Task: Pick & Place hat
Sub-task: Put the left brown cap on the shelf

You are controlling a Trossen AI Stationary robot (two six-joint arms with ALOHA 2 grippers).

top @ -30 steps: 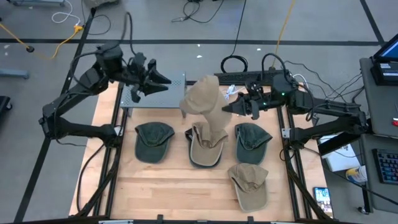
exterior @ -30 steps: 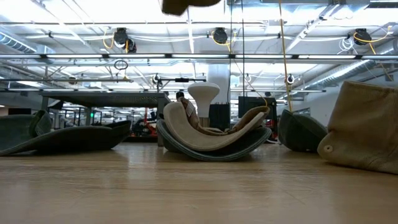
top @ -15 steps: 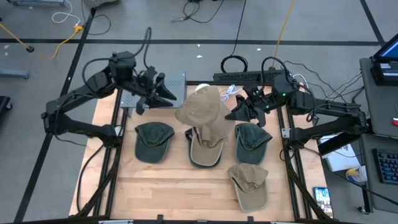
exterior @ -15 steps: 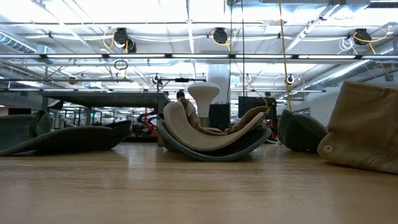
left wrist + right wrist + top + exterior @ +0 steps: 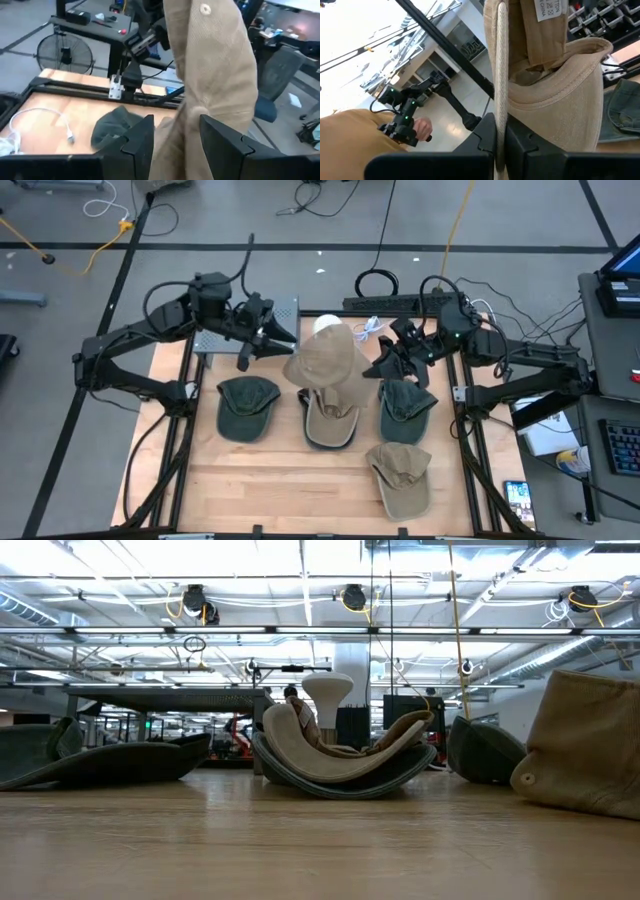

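A tan hat (image 5: 325, 360) hangs in the air over the table's far middle, in front of a white head form (image 5: 324, 326). My right gripper (image 5: 378, 366) is shut on it from the right. My left gripper (image 5: 288, 342) is open at the hat's left. In the left wrist view its fingers (image 5: 142, 137) stand on either side of the hat's crown (image 5: 215, 75). Below the hat, a tan cap lies nested in a green cap (image 5: 330, 418) on the table. My right gripper pinches the hat's brim by its stitched edge (image 5: 500, 90) between its two fingers. The fingers come about level from the table's right side. The hat is lifted clear of the table, its crown (image 5: 560, 75) toward the left arm. My left gripper: I cannot tell whether its fingers touch the crown.
A green cap (image 5: 247, 405) lies at the left of the table and another green cap (image 5: 405, 405) at the right. A tan cap (image 5: 400, 475) lies nearer the front edge. A grey metal plate (image 5: 232, 338) sits at the far left, and cables lie beyond the far edge.
My left gripper has moved toward the table's right and a little down, up to the hat, its fingers still apart. My right gripper has rolled in place. The hat has tipped from hanging tall to a flatter, more level pose and has left the top of the low view.
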